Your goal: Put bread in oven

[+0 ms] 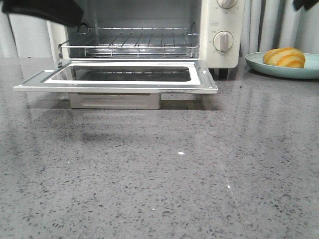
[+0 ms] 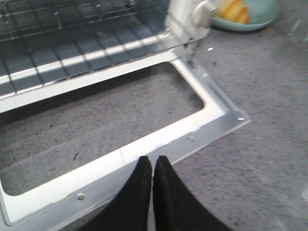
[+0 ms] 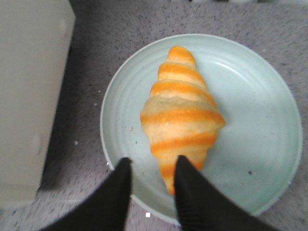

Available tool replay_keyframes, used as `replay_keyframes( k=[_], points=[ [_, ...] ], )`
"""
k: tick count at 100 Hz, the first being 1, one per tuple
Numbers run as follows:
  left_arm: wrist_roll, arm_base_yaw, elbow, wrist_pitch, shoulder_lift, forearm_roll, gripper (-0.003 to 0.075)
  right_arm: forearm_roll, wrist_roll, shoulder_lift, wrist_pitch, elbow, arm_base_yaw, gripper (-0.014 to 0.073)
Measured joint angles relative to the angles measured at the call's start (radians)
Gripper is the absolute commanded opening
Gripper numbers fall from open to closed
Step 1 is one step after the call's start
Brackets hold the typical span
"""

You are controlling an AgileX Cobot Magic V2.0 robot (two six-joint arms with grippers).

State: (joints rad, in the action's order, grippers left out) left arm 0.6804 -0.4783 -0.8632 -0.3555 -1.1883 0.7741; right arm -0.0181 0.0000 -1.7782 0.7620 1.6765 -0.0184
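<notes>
The bread [image 1: 285, 57] lies on a pale teal plate [image 1: 259, 64] to the right of the oven [image 1: 219, 30]. The oven's door [image 1: 114, 84] is dropped open and flat, and the wire rack [image 1: 129, 40] inside is bare. My right gripper [image 3: 153, 163] is open above the plate [image 3: 255, 125]. The bread's [image 3: 180, 115] tapered near end lies partly between its fingers, close to one finger [image 3: 190, 178]. My left gripper [image 2: 152, 161] is shut and empty, above the door's front edge [image 2: 144, 154]. The left arm [image 1: 45, 10] shows at the top left of the front view.
The open door juts out over the grey speckled counter [image 1: 164, 174]. The oven's knobs [image 1: 223, 41] face front. The oven's cream side wall [image 3: 29, 96] stands close beside the plate. Grey curtains [image 1: 269, 25] hang behind. The right arm [image 1: 305, 4] barely shows in the top right corner.
</notes>
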Motion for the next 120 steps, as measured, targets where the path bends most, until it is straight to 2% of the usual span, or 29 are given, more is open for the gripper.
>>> replay_keyframes(
  k=[24, 41, 55, 60, 91, 120],
  points=[
    [0.0, 0.0, 0.0, -0.086, 0.248, 0.002, -0.0022, -0.002, 0.016, -0.162, 0.005, 0.059, -0.072, 0.0359],
    [0.0, 0.0, 0.0, -0.052, 0.423, 0.003, -0.0022, -0.064, 0.016, -0.237, -0.043, 0.059, -0.101, 0.0359],
    [0.0, 0.0, 0.0, -0.01, 0.485, 0.006, -0.0022, -0.089, 0.018, -0.262, -0.099, 0.066, -0.099, 0.0352],
    [0.0, 0.0, 0.0, -0.009, 0.489, 0.006, -0.0022, -0.091, 0.018, -0.269, -0.109, 0.066, -0.098, 0.0314],
    [0.0, 0.0, 0.0, -0.019, 0.489, 0.006, -0.0022, -0.141, 0.022, -0.275, -0.115, 0.069, -0.091, -0.0074],
    [0.0, 0.0, 0.0, -0.023, 0.489, 0.005, -0.0022, -0.164, 0.022, -0.243, -0.072, 0.069, -0.091, -0.0066]
  ],
)
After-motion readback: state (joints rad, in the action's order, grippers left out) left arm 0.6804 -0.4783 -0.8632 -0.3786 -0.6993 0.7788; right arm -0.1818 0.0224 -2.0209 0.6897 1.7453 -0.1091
